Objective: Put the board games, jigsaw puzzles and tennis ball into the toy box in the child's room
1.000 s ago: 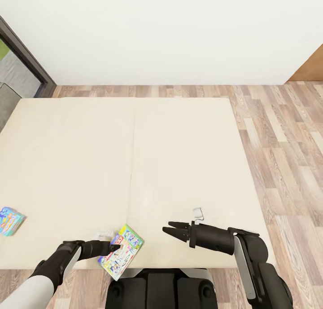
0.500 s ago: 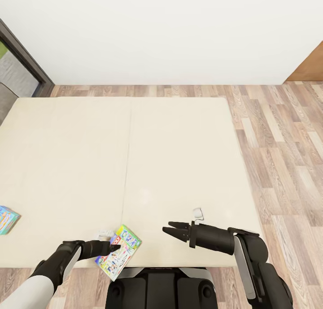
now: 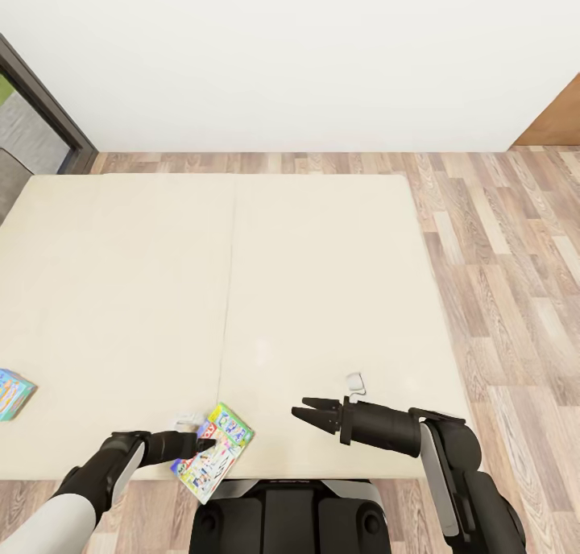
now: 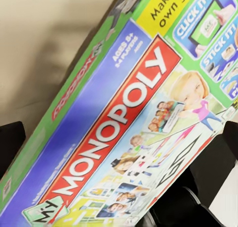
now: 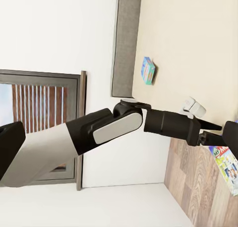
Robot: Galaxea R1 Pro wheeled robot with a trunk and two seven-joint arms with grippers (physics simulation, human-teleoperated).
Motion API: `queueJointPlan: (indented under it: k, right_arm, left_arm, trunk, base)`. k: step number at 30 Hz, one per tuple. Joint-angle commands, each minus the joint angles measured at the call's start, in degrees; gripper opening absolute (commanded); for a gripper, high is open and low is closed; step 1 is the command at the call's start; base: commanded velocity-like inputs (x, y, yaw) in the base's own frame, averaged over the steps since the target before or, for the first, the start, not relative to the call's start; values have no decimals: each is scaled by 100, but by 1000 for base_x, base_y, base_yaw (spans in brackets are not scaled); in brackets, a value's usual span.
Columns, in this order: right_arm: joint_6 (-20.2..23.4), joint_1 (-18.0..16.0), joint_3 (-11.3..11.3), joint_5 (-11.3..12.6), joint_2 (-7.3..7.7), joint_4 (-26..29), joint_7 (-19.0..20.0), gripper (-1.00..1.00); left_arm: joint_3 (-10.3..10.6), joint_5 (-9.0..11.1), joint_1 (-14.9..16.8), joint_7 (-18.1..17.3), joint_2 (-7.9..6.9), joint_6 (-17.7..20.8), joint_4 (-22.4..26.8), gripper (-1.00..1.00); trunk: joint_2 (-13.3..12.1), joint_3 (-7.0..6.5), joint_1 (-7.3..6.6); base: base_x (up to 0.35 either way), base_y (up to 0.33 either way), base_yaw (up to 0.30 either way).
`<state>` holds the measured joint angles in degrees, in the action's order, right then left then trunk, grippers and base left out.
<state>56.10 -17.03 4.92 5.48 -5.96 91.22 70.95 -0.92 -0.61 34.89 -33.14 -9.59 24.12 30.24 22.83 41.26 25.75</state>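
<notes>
A green Monopoly board game (image 3: 217, 457) (image 4: 129, 118) lies slanted at the bed's (image 3: 322, 296) near edge, one corner hanging past it. My left gripper (image 3: 211, 443) is at the box's left side, over its top face and open; its dark fingers (image 4: 10, 142) stand wide apart. A smaller blue board game (image 3: 12, 393) (image 5: 148, 70) rests on the mattress at the far left. My right gripper (image 3: 302, 407) hovers open and empty over the mattress, right of the Monopoly box (image 5: 225, 170). The table, toy box, jigsaw puzzles and tennis ball are out of view.
Wood-plank floor (image 3: 499, 256) runs beyond and to the right of the bed, below a white wall. A dark window frame (image 3: 48, 95) stands at the left and a brown wooden panel (image 3: 560, 123) at the far right. My base (image 3: 290, 518) sits against the bed's front edge.
The whole picture slid slightly left between one second and half a second ago, so the camera moved. Since then nothing has shifted; arms and boxes hold their places.
</notes>
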Motion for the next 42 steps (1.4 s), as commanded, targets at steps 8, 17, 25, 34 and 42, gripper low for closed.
queueJointPlan:
  k: [8,17,25,34,42]
  right_arm:
    - [32,-2,9,-3,-3,1,15,100]
    - [32,-2,9,-3,-10,1,15,100]
    - [32,-2,9,-3,-7,1,13,100]
    - [32,-2,0,-3,-26,1,-54,100]
    - [32,-2,3,-3,-20,1,-58,100]
  left_arm:
    - [-13,0,1,-13,18,73,8,100]
    - [-13,8,1,-17,18,67,8,100]
    - [-13,8,1,-29,-8,199,8,100]
    - [-18,0,17,166,-103,594,33,100]
    - [-22,-1,18,611,-113,661,34,100]
  trunk:
    - [9,6,3]
    - [9,6,3]
    - [9,6,3]
    - [9,6,3]
    - [9,6,3]
  base:
    - [0,-134,0]
    - [0,-19,0]
    - [0,0,0]
    - [0,0,0]
    - [0,0,0]
